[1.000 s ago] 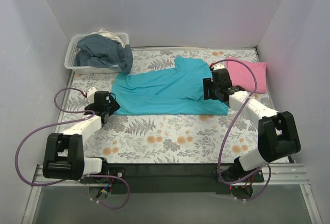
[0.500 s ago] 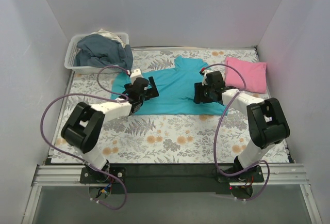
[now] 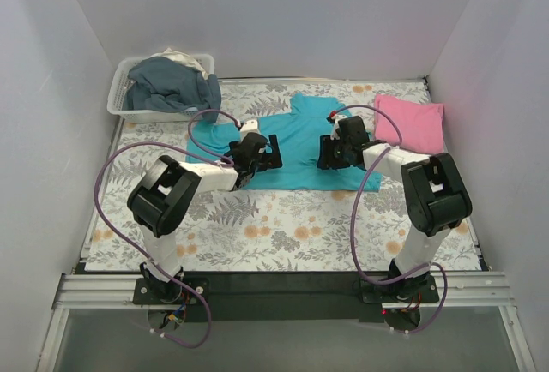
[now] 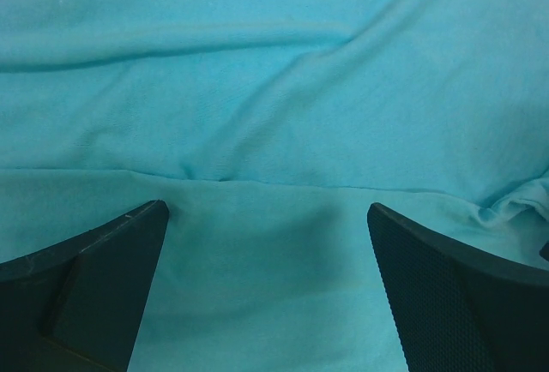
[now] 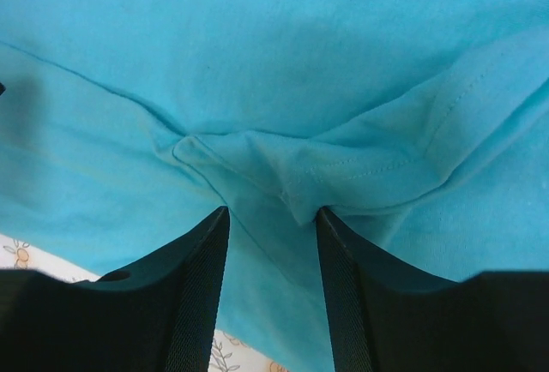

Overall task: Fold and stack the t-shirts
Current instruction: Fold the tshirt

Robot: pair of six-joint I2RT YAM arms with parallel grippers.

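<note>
The turquoise t-shirt (image 3: 296,141) lies spread on the floral table, a sleeve toward the back. My left gripper (image 3: 264,151) hovers over its left half; in the left wrist view its jaws (image 4: 266,211) stand wide open above smooth turquoise cloth (image 4: 274,89), holding nothing. My right gripper (image 3: 328,151) is over the shirt's right half; in the right wrist view it (image 5: 269,216) is partly open, with a hemmed fold of the shirt (image 5: 343,162) lying at its fingertips, not pinched. The pink t-shirt (image 3: 412,122) lies folded at the back right.
A clear plastic bin (image 3: 120,102) with dark blue-grey clothes (image 3: 171,85) stands at the back left, some cloth hanging over its rim. White walls enclose the table on three sides. The floral tablecloth (image 3: 283,226) shows in front of the shirt.
My left arm swung from the table's left side to over the shirt's left half. My right gripper moved left over the shirt.
</note>
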